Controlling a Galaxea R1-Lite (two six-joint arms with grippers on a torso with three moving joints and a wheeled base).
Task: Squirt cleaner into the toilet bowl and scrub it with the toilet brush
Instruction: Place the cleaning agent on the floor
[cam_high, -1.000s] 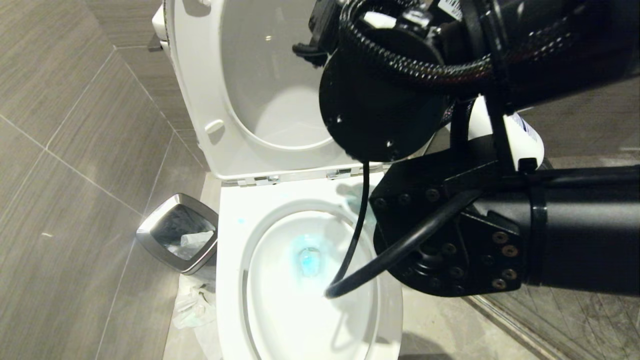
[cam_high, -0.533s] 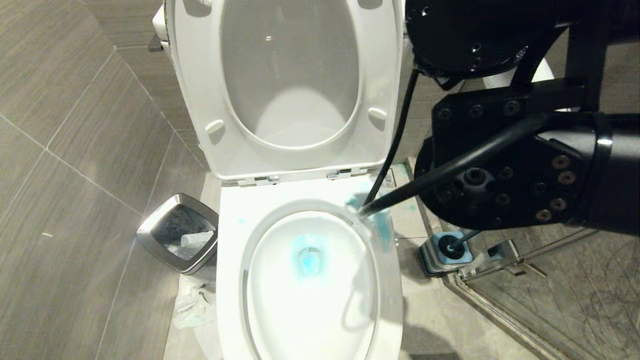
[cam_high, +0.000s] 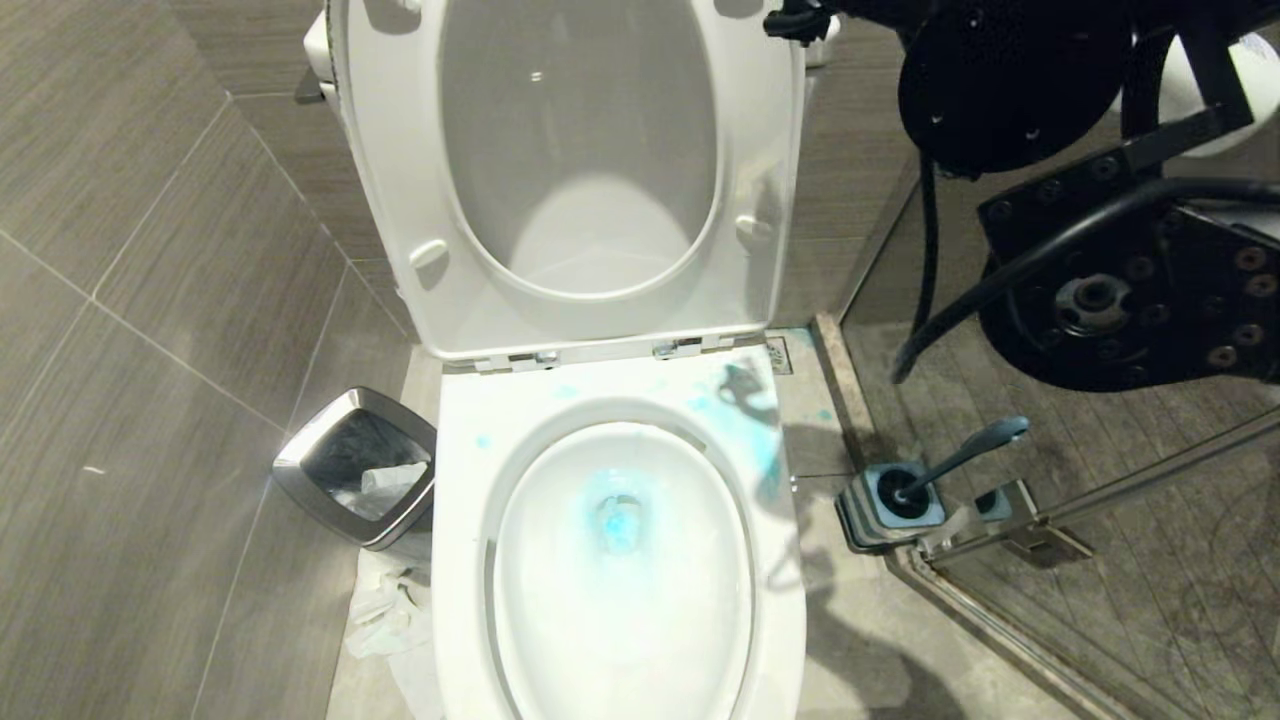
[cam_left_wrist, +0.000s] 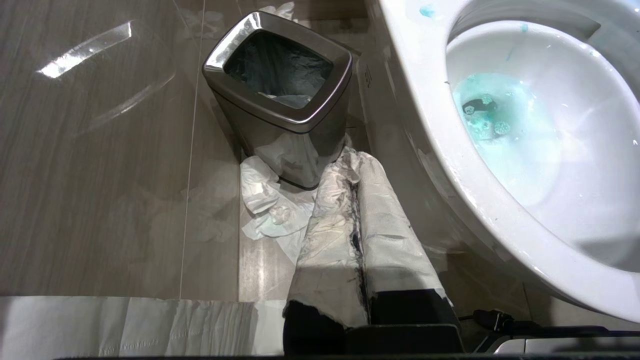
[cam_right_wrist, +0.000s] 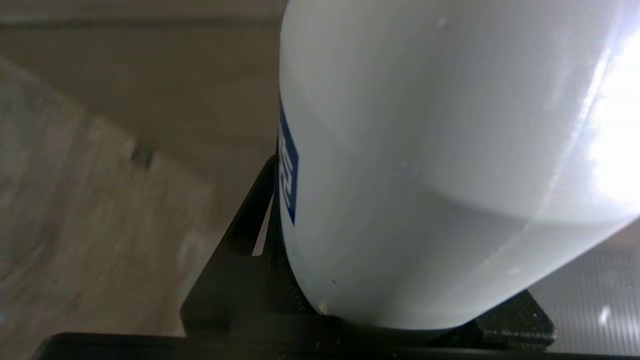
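The white toilet bowl (cam_high: 620, 640) stands open, seat and lid up, with blue liquid (cam_high: 618, 520) pooled at its bottom and smeared on the right of the rim. My right arm (cam_high: 1100, 300) hangs at the upper right, off to the side of the bowl. Its gripper (cam_right_wrist: 385, 300) is shut on the cleaner (cam_right_wrist: 425, 150), a white bottle with a blue label; the cap is out of view. The toilet brush (cam_high: 965, 455) stands in its square holder (cam_high: 885, 505) on the floor right of the toilet. My left gripper (cam_left_wrist: 350, 160), paper-wrapped, is shut and empty beside the bowl (cam_left_wrist: 575, 190).
A silver-rimmed waste bin (cam_high: 355, 470) stands left of the toilet, with crumpled paper (cam_high: 390, 610) on the floor by it. A glass shower partition with a metal rail (cam_high: 1000, 610) runs along the right, just behind the brush holder. Grey tiled walls close in on the left.
My right arm has swung with the cleaner from over the bowl to the upper right, uncovering the bowl's right rim and the brush in its holder. The left arm has not moved.
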